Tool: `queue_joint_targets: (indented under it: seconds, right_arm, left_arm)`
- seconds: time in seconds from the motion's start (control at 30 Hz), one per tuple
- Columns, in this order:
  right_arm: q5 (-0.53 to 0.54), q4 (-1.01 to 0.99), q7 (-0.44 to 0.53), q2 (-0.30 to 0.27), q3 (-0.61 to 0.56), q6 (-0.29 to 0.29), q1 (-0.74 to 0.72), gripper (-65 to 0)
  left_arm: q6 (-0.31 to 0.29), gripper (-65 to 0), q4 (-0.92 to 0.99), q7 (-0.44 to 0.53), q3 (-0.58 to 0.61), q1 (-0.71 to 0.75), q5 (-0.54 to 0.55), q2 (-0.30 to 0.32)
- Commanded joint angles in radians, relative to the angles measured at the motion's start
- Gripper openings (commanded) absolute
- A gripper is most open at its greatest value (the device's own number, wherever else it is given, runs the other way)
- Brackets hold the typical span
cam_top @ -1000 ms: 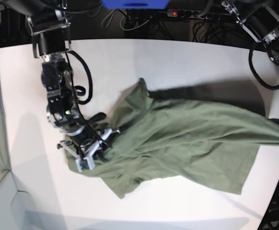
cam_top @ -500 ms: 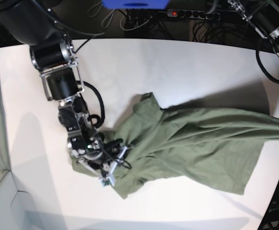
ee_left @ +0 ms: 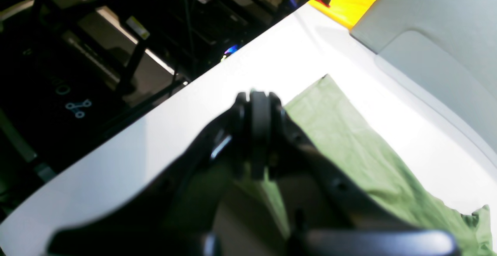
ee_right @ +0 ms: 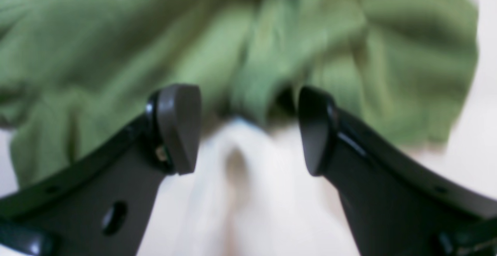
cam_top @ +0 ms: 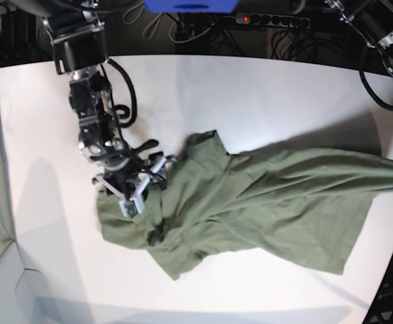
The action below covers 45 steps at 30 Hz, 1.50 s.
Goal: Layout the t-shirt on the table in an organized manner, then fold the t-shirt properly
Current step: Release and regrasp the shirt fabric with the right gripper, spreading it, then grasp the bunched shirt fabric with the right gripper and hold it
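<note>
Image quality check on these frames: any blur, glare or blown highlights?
Right wrist: the t-shirt is smeared soft, while the right gripper with its jaws apart is fairly sharp. Left wrist: the left gripper is a dark blur up close, and the table blows out white. Base: evenly lit, sharp, edges bowed by the lens.

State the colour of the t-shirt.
The t-shirt is plain olive green, with no pattern visible; the base view shows it best.
</note>
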<state>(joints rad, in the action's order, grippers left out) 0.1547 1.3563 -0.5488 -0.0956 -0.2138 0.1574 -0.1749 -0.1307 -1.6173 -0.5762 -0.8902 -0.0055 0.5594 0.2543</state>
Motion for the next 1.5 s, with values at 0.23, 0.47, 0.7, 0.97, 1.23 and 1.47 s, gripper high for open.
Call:
queue_joint_targets:
  seconds: [0.23, 0.47, 0.7, 0.97, 1.23, 1.47]
  right_arm:
    - [0.004, -0.064, 0.083, 0.003, 0.009, -0.002, -0.019, -25.2]
    - [0.004, -0.216, 0.152, 0.003, 0.007, -0.002, -0.108, -25.6]
    - [0.004, -0.248, 0.23, 0.001, 0.007, -0.002, -0.147, -51.2]
    - [0.004, -0.217, 0.238, -0.029, 0.083, -0.002, -0.219, -65.0]
    - [0.001, -0.113, 0.192, -0.033, 0.144, 0.0, -0.214, -65.0]
    - [0.001, -0.151, 0.012, -0.077, 0.034, 0.028, -0.223, -65.0]
  left_arm:
    - [-0.004, -64.7, -0.016, 0.026, -0.004, -0.012, 0.008, 0.018]
    - [-0.004, -64.7, -0.015, 0.026, -0.004, -0.008, 0.008, 0.017]
    - [-0.004, -64.7, -0.011, 0.026, -0.004, 0.014, 0.008, 0.017]
    - [-0.004, -64.7, 0.061, 0.115, -0.005, 0.037, 0.008, 0.033]
    - [-0.004, -64.7, 0.074, 0.157, -0.002, 0.071, 0.015, 0.041]
    - [-0.004, -64.7, 0.073, 0.157, 0.001, 0.071, 0.015, 0.04]
